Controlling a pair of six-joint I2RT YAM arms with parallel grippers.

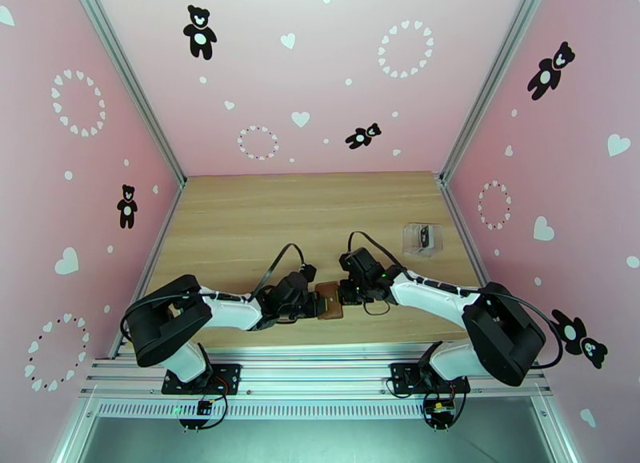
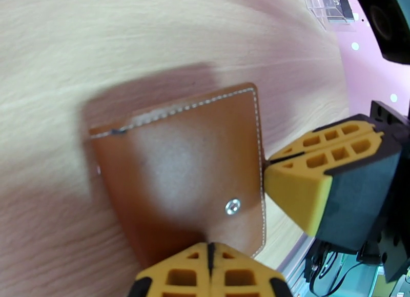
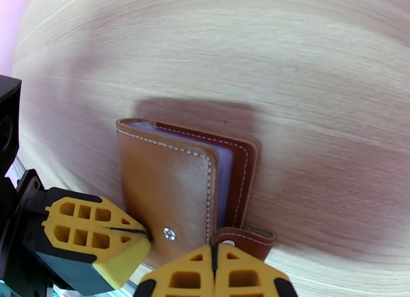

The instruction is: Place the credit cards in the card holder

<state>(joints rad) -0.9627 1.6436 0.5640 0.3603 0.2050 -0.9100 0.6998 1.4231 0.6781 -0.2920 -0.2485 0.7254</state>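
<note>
Fingers (image 2: 177, 277) of the left gripper (image 2: 209, 248) are pressed together. Their yellow tips nip the card holder (image 2: 189, 175) at its lower edge, just beside the metal snap stud (image 2: 232, 206). From the right wrist, those same tips bite the folded edge of the front cover, next to that stud.

The right gripper (image 3: 212, 248) also has its fingers (image 3: 241, 278) squeezed flat against each other, and the card holder's snap tab (image 3: 245, 237) runs down to their tips. From the left wrist, its tips meet the card holder's stitched side edge. In the view from above, the two grippers pinch the card holder from opposite sides, the left one on its left and the right one on its right.

The card holder is brown leather with pale stitching, folded over. Its front cover gapes a little from the back, so a strip of greyish pockets (image 3: 225, 175) shows between them. It sits over the wooden table (image 1: 240, 217) near the front edge, with a dark shadow under it. It hangs just above the wood.

Beyond the card holder and to its right, well apart from it, stands a clear plastic box (image 1: 412, 239) with a dark card (image 1: 426, 236) upright inside.
</note>
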